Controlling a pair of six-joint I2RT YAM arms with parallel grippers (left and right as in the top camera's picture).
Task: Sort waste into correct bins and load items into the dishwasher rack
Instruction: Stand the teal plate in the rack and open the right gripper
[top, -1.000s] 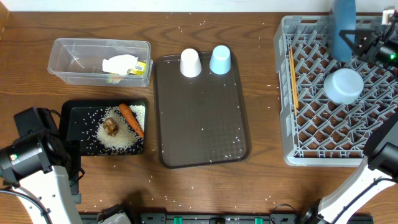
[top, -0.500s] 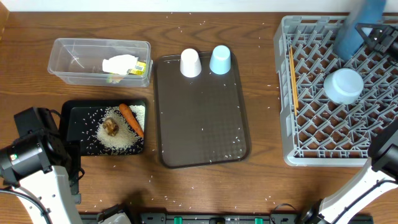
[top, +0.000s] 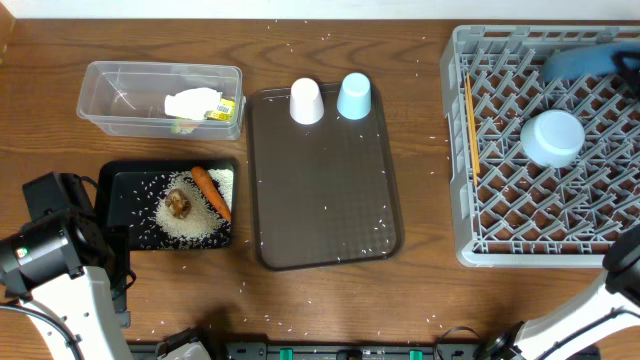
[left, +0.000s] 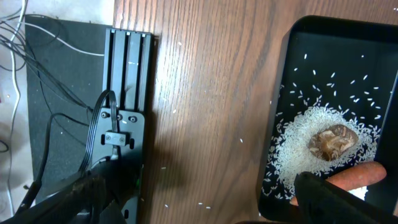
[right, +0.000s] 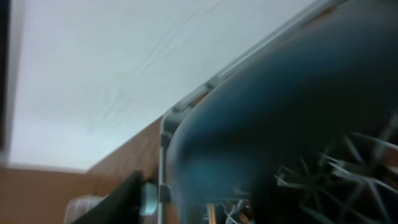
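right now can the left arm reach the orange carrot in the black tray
Probably yes: the left arm's open fingers hover beside the shallow black tray, and the orange carrot lies uncovered in it.

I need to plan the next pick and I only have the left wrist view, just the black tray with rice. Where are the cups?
Observer: The white cup and the light-blue cup stand side by side at the far edge of the brown serving tray, not in the rack.
Operator: What is in the rack, then?
Observer: The light-blue bowl sits on the pegs, and the chopsticks lie along the side nearest the serving tray.
Operator: And the plate?
Observer: The blue plate is a blur over the rack's far right corner. I cannot tell whether it is seated.
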